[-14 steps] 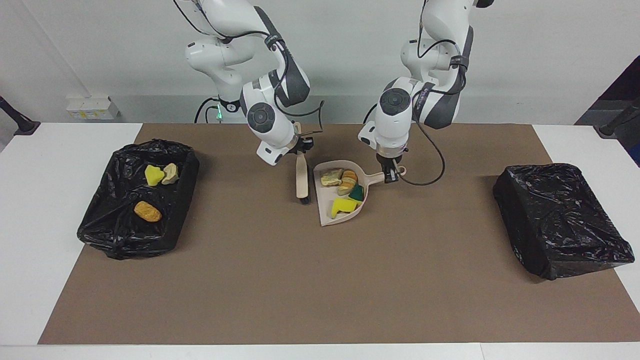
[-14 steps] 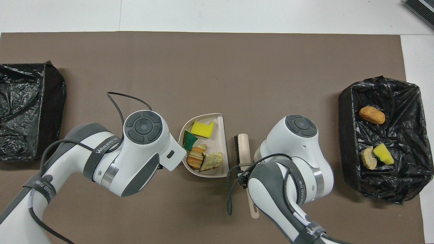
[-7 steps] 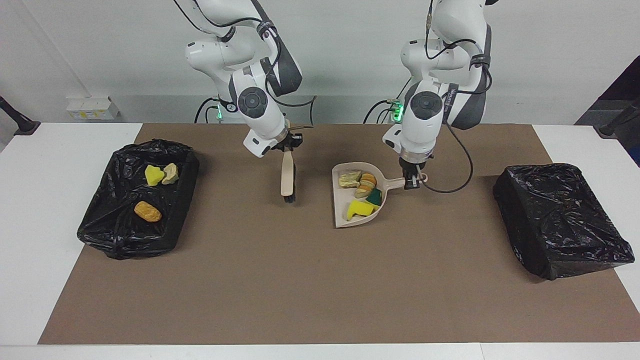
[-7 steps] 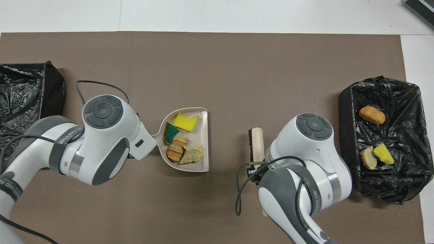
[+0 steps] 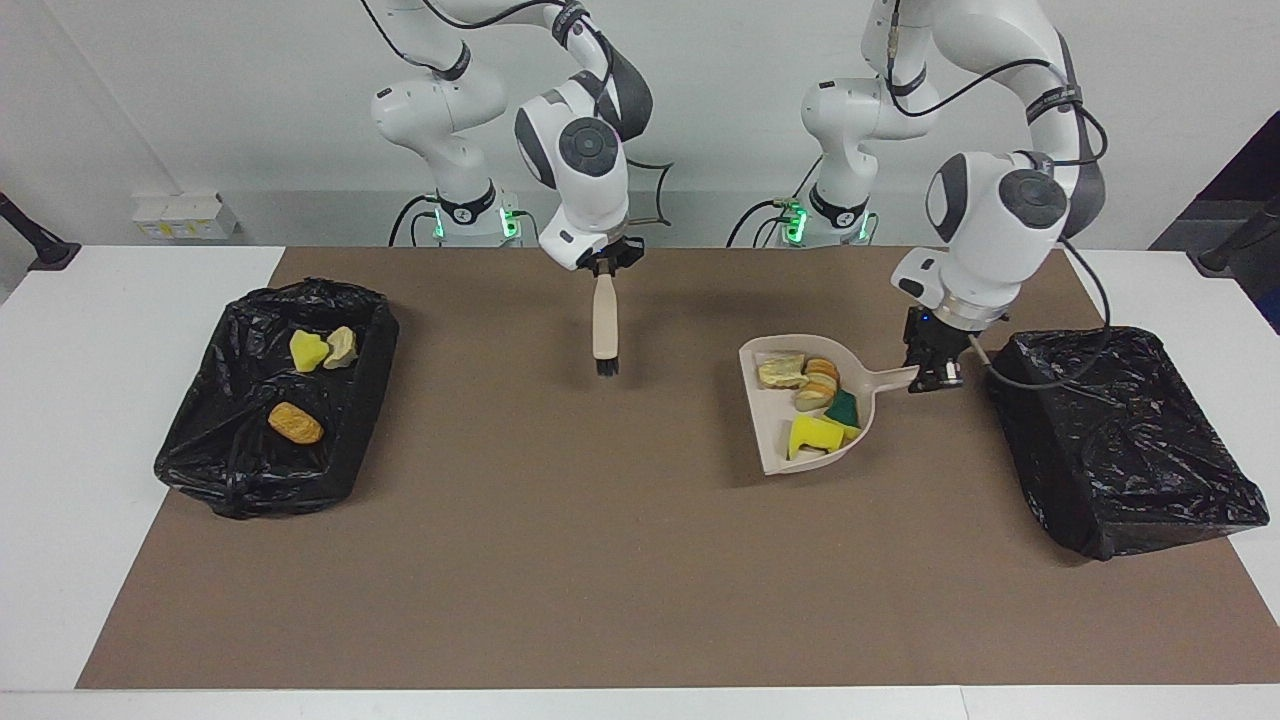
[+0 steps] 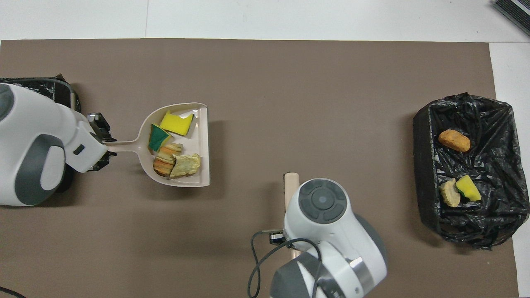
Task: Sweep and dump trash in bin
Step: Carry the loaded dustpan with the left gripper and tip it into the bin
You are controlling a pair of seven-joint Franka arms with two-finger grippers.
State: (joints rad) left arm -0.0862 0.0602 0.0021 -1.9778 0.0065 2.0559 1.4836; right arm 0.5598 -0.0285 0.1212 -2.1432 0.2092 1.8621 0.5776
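- You are looking at a white table (image 5: pixel 60 420) covered by a brown mat (image 5: pixel 600 560), with a pale wall at the robots' end.
- Your left gripper (image 5: pixel 930 378) is clamped on the handle of the beige dustpan (image 5: pixel 770 440), holding it above the mat just beside the black-bagged bin (image 5: pixel 1120 440) at the left arm's end.
- In the pan you have four pieces of the trash (image 5: pixel 812 395): two yellow-and-green sponges and two bread-like lumps, at about nine o'clock from that gripper in the facing view.
- Your right gripper (image 5: pixel 604 266) is closed on the top of the beige brush (image 5: pixel 604 325), which hangs bristles-down over the mat's middle.
- In the open bin (image 5: pixel 250 470) at the right arm's end you can see three more pieces (image 5: pixel 295 423).
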